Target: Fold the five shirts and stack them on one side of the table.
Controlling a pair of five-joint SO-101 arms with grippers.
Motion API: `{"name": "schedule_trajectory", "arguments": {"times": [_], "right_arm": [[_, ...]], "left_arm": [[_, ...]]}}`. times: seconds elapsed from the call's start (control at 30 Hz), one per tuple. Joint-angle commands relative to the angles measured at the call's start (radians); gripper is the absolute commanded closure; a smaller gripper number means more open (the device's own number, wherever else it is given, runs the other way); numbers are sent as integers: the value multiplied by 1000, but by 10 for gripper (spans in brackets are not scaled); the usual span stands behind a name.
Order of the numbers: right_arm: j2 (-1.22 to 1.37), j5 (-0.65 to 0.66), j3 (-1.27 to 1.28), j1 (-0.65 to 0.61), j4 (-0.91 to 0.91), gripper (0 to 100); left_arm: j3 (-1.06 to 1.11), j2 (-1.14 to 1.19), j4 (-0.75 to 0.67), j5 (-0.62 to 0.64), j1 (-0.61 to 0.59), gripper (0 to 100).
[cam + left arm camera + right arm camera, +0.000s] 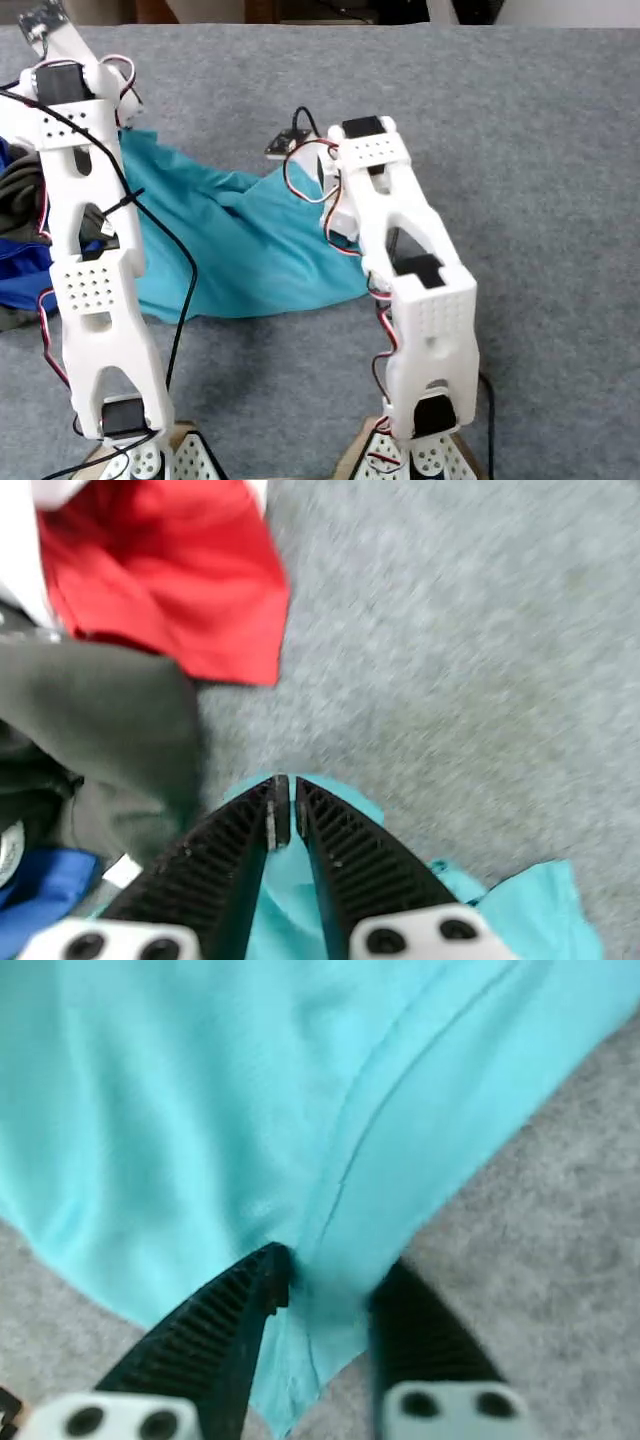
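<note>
Crumpled teal cloth shirt: left pincer shut on it, right pincer pinching its right edge. The right arm hides that grip from above.

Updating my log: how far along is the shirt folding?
Done: nothing folded or stacked yet. In hand: the teal shirt lies unfolded, left end effector pinching its edge, right end effector on it. Remaining: it plus red shirt, grey shirt, blue shirt heaped.

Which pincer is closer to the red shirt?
Left. The left pincer, gripping the teal shirt, sits just short of the red shirt; the right pincer grips the teal shirt's far edge, farther away.
</note>
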Motion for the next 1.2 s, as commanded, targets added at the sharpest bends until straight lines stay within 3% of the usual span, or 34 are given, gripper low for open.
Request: {"name": "schedule_trajectory", "arguments": {"times": [0.0, 0.4, 0.87, 1.07, 1.17], "right_arm": [[13, -9, -53, 30, 64, 949], [-87, 5, 48, 269, 249, 957], [-467, 242, 568, 521, 250, 958], [-615, 321, 595, 544, 242, 954], [-676, 259, 478, 501, 207, 954]], "left_arm": [[60, -61, 12, -100, 8, 981], [218, -61, 12, -152, -8, 981], [434, -51, 11, -153, -15, 980], [483, -51, 11, -153, -17, 980], [519, -51, 11, -153, -17, 980]]}}
